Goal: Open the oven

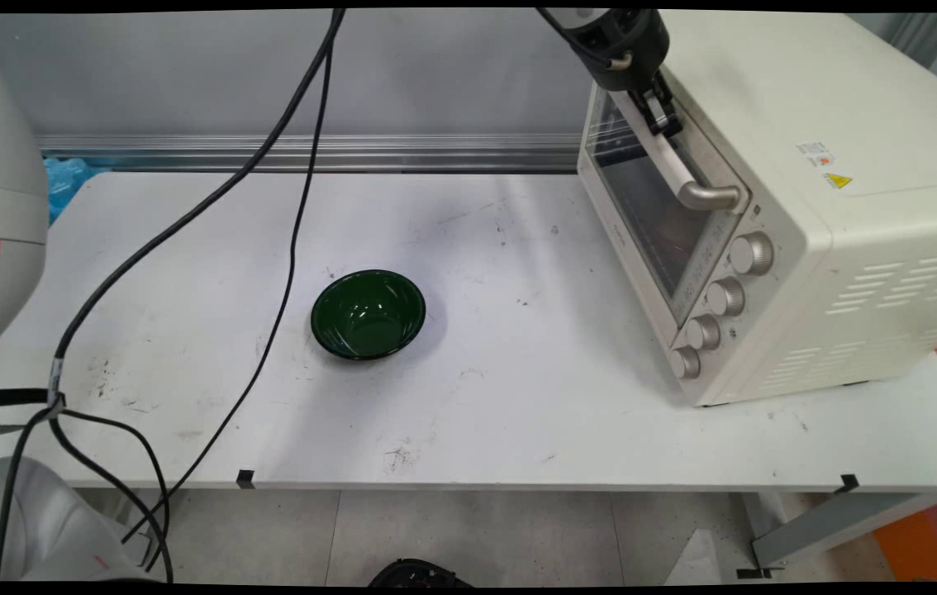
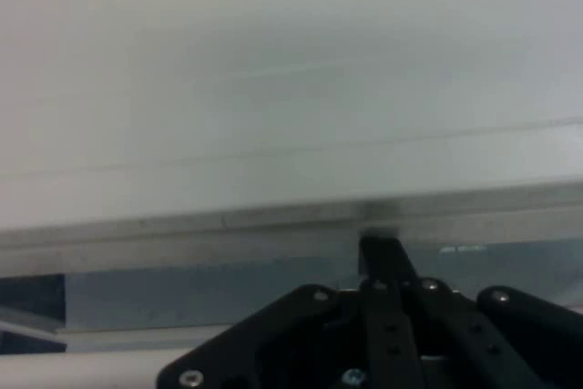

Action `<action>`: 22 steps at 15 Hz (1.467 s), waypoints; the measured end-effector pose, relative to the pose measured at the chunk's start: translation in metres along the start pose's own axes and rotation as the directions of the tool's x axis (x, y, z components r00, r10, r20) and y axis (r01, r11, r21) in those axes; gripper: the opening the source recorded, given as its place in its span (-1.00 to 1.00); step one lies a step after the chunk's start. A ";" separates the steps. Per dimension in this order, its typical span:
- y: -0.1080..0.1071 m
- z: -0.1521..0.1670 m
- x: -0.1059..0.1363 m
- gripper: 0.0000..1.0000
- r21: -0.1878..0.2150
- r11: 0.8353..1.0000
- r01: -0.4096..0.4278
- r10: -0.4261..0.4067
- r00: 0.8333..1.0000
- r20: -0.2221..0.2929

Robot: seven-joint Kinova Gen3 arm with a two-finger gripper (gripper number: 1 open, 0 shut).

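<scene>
At two o'clock on the white table [image 1: 518,397], my black claw [image 1: 660,114] is clamped on the cream metal oven's [image 1: 832,215] silver door handle [image 1: 687,178]; a dark green glass bowl [image 1: 368,314] sits centrally.

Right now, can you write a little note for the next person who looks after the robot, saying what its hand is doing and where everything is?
Gripper: up at the far end of the toaster oven's door handle, fingers at the bar. It looks shut on it, though the hand view does not show the grip clearly.
Toaster oven: at the table's right side, door closed, four knobs down its front.
Green bowl: empty, upright, mid-table, well left of the oven, untouched.
Table: black cables hang over its left half.
</scene>
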 end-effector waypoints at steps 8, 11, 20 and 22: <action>0.000 -0.008 -0.023 -1.00 -0.011 1.000 0.013 -0.012 0.998 0.059; 0.001 -0.013 -0.033 -1.00 -0.022 1.000 0.021 -0.019 0.997 0.080; 0.007 -0.032 -0.085 -1.00 -0.069 0.997 0.033 -0.024 0.991 0.134; 0.007 -0.035 -0.097 -1.00 -0.073 0.997 0.029 -0.018 0.990 0.143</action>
